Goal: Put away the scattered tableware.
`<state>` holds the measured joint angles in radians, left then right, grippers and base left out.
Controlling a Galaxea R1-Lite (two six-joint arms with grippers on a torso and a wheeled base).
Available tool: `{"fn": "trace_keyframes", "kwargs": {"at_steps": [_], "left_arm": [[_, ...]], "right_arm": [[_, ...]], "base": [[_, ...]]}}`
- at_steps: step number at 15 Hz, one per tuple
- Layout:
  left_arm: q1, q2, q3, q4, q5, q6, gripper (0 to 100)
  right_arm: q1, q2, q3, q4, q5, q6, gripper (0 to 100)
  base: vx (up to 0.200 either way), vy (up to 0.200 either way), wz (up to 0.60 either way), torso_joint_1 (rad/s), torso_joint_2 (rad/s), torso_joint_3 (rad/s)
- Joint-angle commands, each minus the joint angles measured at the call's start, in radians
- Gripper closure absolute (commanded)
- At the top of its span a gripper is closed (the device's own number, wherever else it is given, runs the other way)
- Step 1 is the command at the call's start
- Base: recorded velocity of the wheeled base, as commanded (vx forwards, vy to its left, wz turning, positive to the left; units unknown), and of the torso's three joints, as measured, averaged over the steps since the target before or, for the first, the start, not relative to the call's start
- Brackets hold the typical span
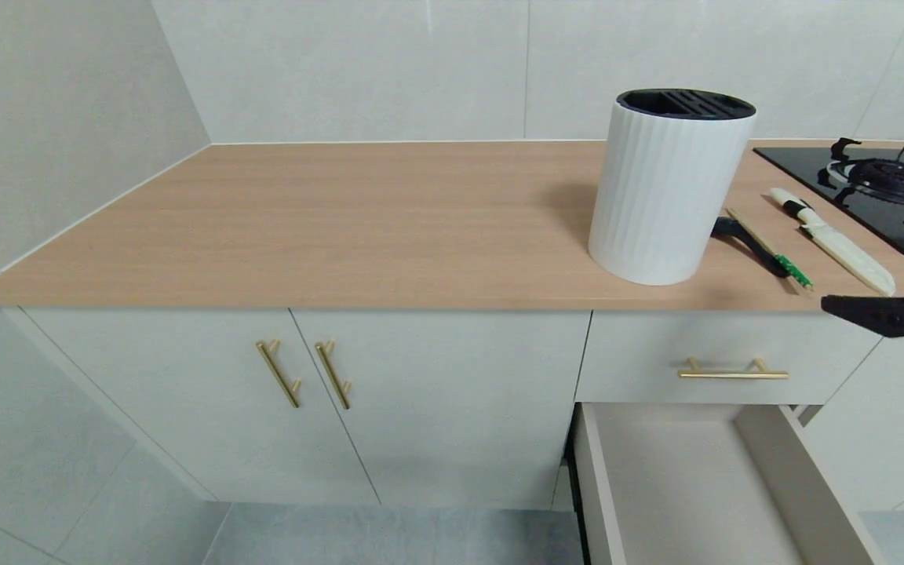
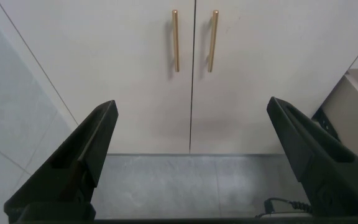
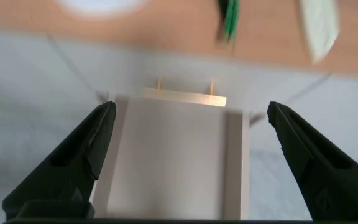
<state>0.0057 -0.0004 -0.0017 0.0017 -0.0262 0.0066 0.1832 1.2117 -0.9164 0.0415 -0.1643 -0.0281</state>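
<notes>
On the wooden counter [image 1: 342, 227], right of a white ribbed holder [image 1: 664, 196] with a black slotted top, lie a white knife [image 1: 832, 239], a green-tipped chopstick [image 1: 770, 247] and a black-handled utensil [image 1: 742, 239] partly hidden behind the holder. My right gripper [image 1: 864, 308] hangs in front of the counter's edge, over the pulled-out drawer [image 1: 589, 471]. In the right wrist view it [image 3: 188, 162] stands open with nothing in it above the drawer [image 3: 173, 155], the chopstick's green tip [image 3: 230, 22] and the knife's tip [image 3: 319, 25] beyond. My left gripper [image 2: 191, 165] is open and empty, low in front of the cabinet doors [image 2: 191, 93].
A black gas hob [image 1: 883, 192] occupies the counter's right end. A shut drawer with a gold handle [image 1: 730, 373] sits above the pulled-out one. Two cabinet doors with gold handles [image 1: 303, 373] are shut. Walls close the back and left sides; the counter's left half is bare.
</notes>
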Motion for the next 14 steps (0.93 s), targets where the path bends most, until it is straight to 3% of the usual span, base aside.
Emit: {"fn": "trace_keyframes", "kwargs": {"at_steps": [1,3,7,14], "left_arm": [[0.0,0.0,-0.001,0.0,0.0,0.0,0],[0.0,0.0,0.0,0.0,0.0,0.0,0],[0.0,0.0,0.0,0.0,0.0,0.0,0],[0.0,0.0,-0.001,0.0,0.0,0.0,0]], "right_arm": [[-0.059,0.193,-0.167,-0.006,0.0,-0.001,0],[-0.113,0.33,-0.276,-0.008,-0.001,0.002,0],[-0.189,0.443,-0.326,-0.017,0.04,-0.004,0],[-0.182,0.468,-0.322,-0.012,0.069,-0.006,0]], "base": [[0.0,0.0,0.0,0.0,0.0,0.0],[0.0,0.0,0.0,0.0,0.0,0.0],[0.0,0.0,0.0,0.0,0.0,0.0],[0.0,0.0,0.0,0.0,0.0,0.0]]}}
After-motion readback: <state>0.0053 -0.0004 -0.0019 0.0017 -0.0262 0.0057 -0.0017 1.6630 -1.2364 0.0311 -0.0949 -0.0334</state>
